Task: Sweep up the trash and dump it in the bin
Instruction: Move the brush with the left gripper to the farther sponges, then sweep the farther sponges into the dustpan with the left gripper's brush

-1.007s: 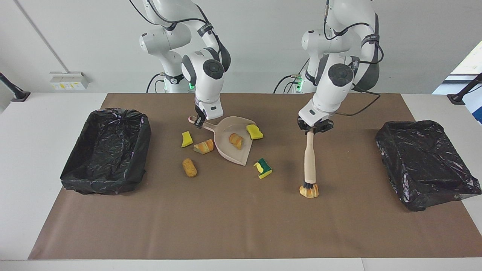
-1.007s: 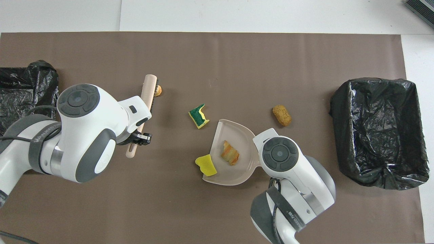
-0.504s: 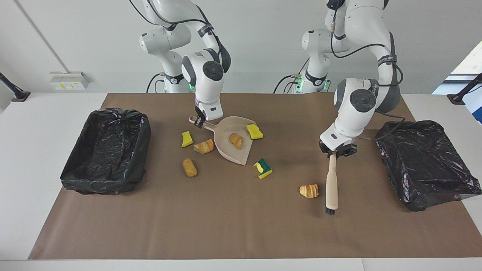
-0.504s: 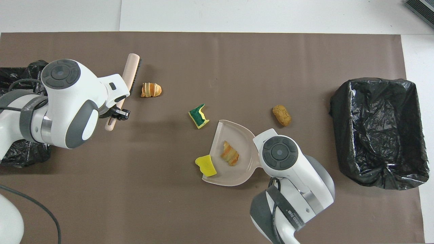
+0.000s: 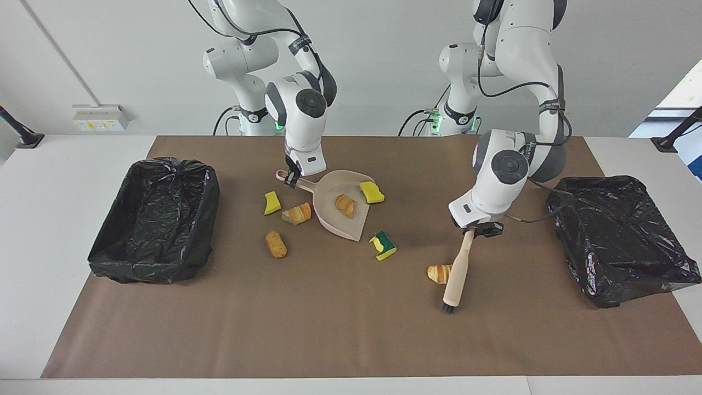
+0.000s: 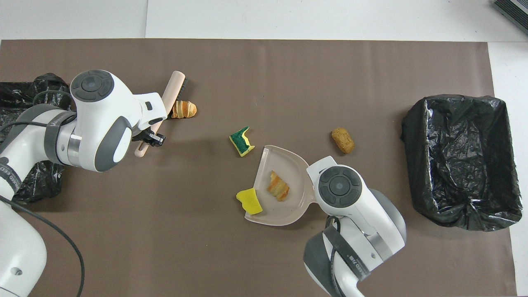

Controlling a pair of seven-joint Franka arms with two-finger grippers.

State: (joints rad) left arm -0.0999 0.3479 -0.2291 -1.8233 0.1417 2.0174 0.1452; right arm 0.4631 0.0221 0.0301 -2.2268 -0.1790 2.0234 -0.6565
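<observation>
My left gripper (image 5: 475,230) (image 6: 149,138) is shut on the beige-handled brush (image 5: 457,271) (image 6: 175,86), whose bristle end rests on the mat against a croissant bit of trash (image 5: 439,273) (image 6: 184,109). At the handle of the pale pink dustpan (image 5: 343,226) (image 6: 288,206) my right gripper (image 5: 290,179) is shut on it. A croissant piece (image 5: 345,205) (image 6: 279,186) lies in the pan, and a yellow sponge (image 5: 371,192) (image 6: 249,201) sits on its rim. Loose on the mat are a green-backed sponge (image 5: 383,245) (image 6: 241,141), a brown bread piece (image 5: 276,244) (image 6: 343,140), another croissant piece (image 5: 296,213) and a yellow sponge (image 5: 271,202).
A black-lined bin (image 5: 156,219) (image 6: 460,161) stands at the right arm's end of the table. A second black-lined bin (image 5: 620,236) (image 6: 24,95) stands at the left arm's end, close to the left arm. A brown mat (image 5: 329,329) covers the table.
The left gripper lifted the brush off the croissant, swung it toward the left arm's end, then brought it back against the croissant, nudging it slightly toward the dustpan. The right arm held still.
</observation>
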